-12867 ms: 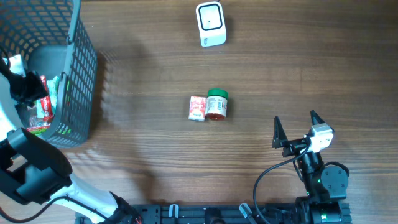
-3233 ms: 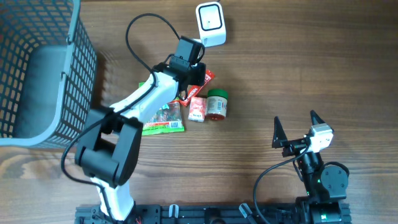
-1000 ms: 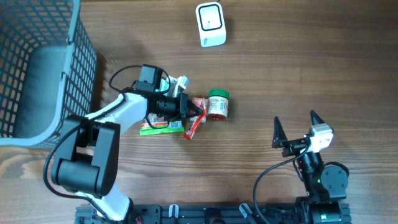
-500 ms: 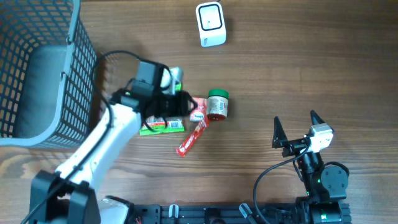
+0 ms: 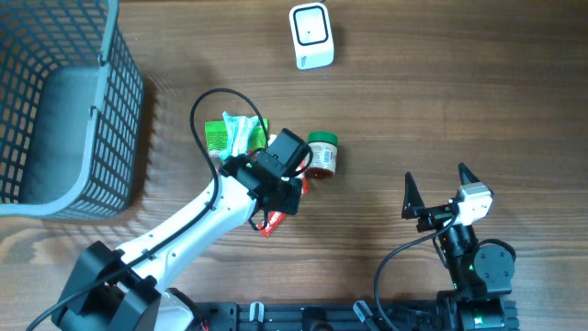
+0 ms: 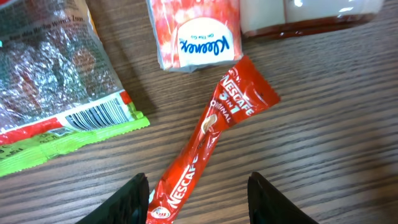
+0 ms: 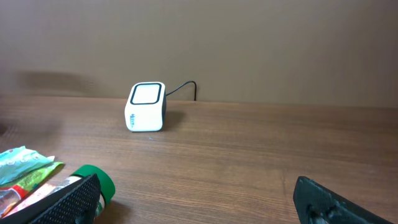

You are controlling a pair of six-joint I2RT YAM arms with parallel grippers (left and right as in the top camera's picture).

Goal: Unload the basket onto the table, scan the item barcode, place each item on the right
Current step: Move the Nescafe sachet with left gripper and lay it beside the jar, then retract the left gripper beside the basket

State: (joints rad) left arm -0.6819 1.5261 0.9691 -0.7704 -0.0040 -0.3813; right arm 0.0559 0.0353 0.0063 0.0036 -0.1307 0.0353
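Left claw (image 6: 198, 194) released above Nescafe sachet (image 6: 214, 124); right claw (image 5: 435, 175) spread; basket (image 5: 124, 92) well apart.

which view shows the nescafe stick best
Left wrist: most of the Nescafe stick lies flat, label readable. Overhead shows only its red ends, the middle hidden under the left arm. Right wrist does not clearly show it.

Soft, even, moderately bright indoor light fills all 3 views. In the overhead view the basket (image 5: 119, 119) throws a faint lattice shadow rightward across the table (image 5: 459, 110). The left wrist view is sharp, with glare on the foil packet (image 6: 50, 81) and a blown-out jar (image 6: 311, 15). In the right wrist view the near fingers (image 7: 329, 202) are dark and blurred, while the scanner (image 7: 146, 107) is crisp.
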